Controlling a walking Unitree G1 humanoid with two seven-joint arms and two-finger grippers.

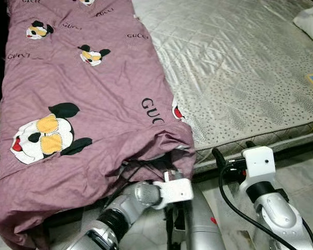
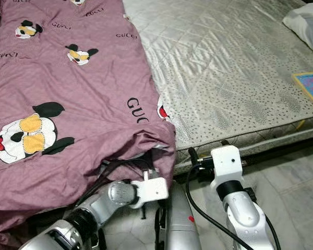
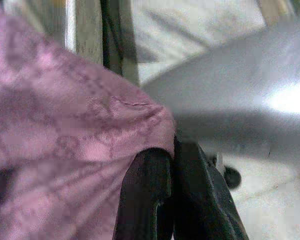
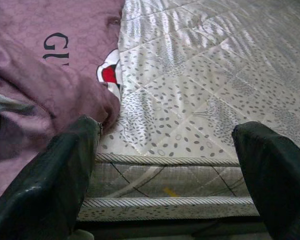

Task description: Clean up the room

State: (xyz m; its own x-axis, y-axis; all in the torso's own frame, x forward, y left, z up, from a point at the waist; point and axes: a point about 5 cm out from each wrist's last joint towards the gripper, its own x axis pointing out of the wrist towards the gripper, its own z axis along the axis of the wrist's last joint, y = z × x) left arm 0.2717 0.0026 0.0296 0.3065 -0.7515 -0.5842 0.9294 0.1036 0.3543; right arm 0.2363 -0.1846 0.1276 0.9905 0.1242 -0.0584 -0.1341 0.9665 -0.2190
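A: Quilt spread over the left strip of the mattress, near corner bunched and hanging off the foot edge at 6 o'clock. Corner pinched in left gripper, black fingers closed tight on a fold of purple cloth.

B: Depth of that pinch?

A: Shallow, judging by the wrist view. Just the hem between the pads. Likely to slip out under a hard pull, given the weight of cloth lying on the bed.

B: Other arm?

A: Right gripper held at the mattress edge, 3 o'clock of the bunched corner, fingers spread wide, nothing between them. Quilt edge just beside its left finger, not touching as far as can be told.

B: Snag points?

A: Black cable looping from the right wrist, close to the hanging cloth. Could catch a fold on a sideways sweep. Cloth also hanging at the left fingers, so lifting may drag the whole bundle floorward at 7 o'clock.

B: Anything further out?

A: Book at the mattress's far right edge, 2 o'clock, and white cloth at 1 o'clock. Well apart from the quilt; at risk only from a full-width throw.
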